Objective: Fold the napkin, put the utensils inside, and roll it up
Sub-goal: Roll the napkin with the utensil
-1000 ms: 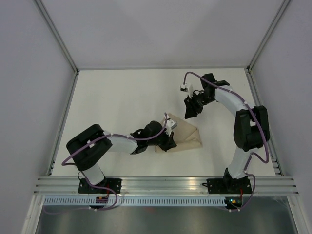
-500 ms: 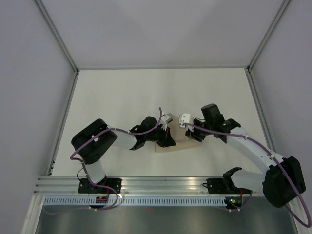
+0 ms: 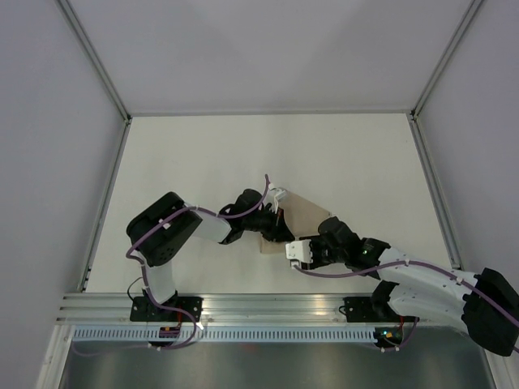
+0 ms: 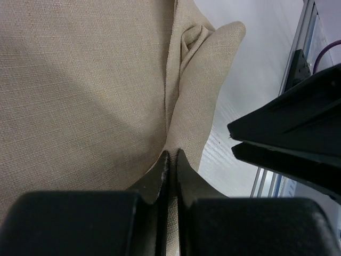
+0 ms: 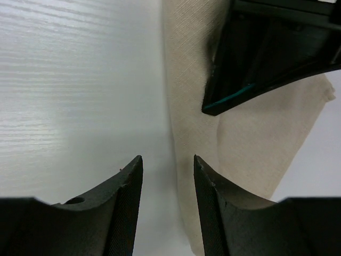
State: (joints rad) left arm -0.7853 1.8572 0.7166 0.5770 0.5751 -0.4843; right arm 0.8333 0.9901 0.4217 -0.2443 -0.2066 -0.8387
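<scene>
The left claw [image 4: 171, 156] is pinched tight on a raised fold of the napkin [image 4: 80, 80]. The cloth spreads flat ahead of it and to its left, and a small bunched corner sits straight ahead, just past the pinch. The right claw [image 5: 166, 168] stands with its fingers apart and the napkin's edge showing in the gap beside the right finger, with bare table [image 5: 64, 80] to its left. It is low over the surface and close to the cloth, which lies ahead of it and to its right. The napkin's free edge runs almost straight away from this claw, in line with the gap between its fingers, so the long run of that edge lies along the claw's own pointing direction and not across it. The body of the cloth starts right in front of its right finger [image 5: 213, 202], while its left finger [image 5: 125, 202] has only table before it. The left claw shows ahead and to the right of the right one, already on the cloth, so the left arm is the one in contact and the right is the near free one. To take the edge, the right claw likely needs only a short advance and a slight shift to its right. No fork or other utensil shows in any view
</scene>
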